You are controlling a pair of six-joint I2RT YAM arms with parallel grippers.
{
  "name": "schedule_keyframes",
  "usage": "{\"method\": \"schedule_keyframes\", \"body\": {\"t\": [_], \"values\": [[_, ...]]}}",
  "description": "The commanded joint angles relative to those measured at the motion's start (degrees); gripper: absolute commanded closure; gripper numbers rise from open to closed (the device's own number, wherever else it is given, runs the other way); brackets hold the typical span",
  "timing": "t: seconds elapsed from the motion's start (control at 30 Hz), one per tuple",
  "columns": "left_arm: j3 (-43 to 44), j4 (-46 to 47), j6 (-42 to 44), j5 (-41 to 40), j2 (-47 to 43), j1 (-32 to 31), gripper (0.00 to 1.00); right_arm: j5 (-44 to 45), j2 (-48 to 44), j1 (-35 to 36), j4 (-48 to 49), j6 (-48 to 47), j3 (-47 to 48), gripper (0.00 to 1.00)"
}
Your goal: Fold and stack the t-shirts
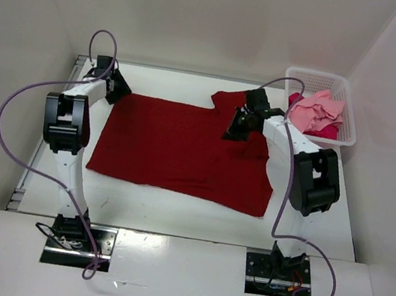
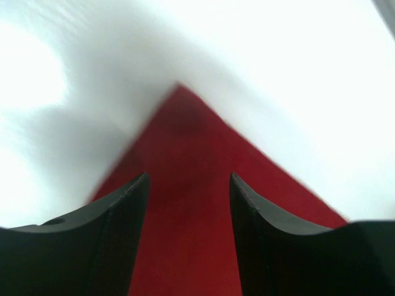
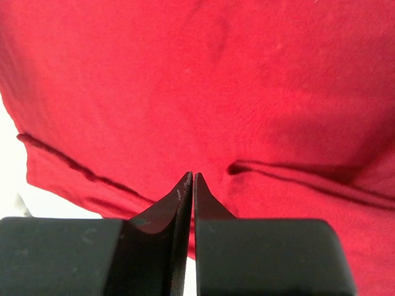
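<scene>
Dark red t-shirt (image 1: 175, 148) lies flat beneath left claw (image 2: 188, 182), spread over its corner, and right claw (image 3: 193, 177), pressed together, pinching nothing. White basket (image 1: 348, 135) right of that claw holds light pink t-shirt (image 1: 317, 111) and crimson-pink t-shirt (image 1: 330, 131).

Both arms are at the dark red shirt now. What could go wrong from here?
The left gripper stands open over a corner of the dark red cloth t-shirt, which lies flat on the white table; closing may miss the cloth.
The right gripper is shut among wrinkles; whether it holds cloth is unclear, so a lift could slip or bunch the shirt.
The right arm works close to the white plastic mesh basket and might knock it.
</scene>
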Motion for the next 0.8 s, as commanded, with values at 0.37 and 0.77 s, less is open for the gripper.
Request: {"method": "schedule_keyframes", "body": {"t": [0.37, 0.77], "values": [[20.3, -4.3, 8.8, -6.5, 14.9, 0.7, 0.49, -3.7, 5.0, -0.9, 3.0, -2.8, 2.4, 0.92], [12.7, -2.4, 12.7, -6.4, 12.3, 0.7, 0.56, -0.7, 13.8, -2.9, 3.0, -3.8, 17.1, 0.64]]}}
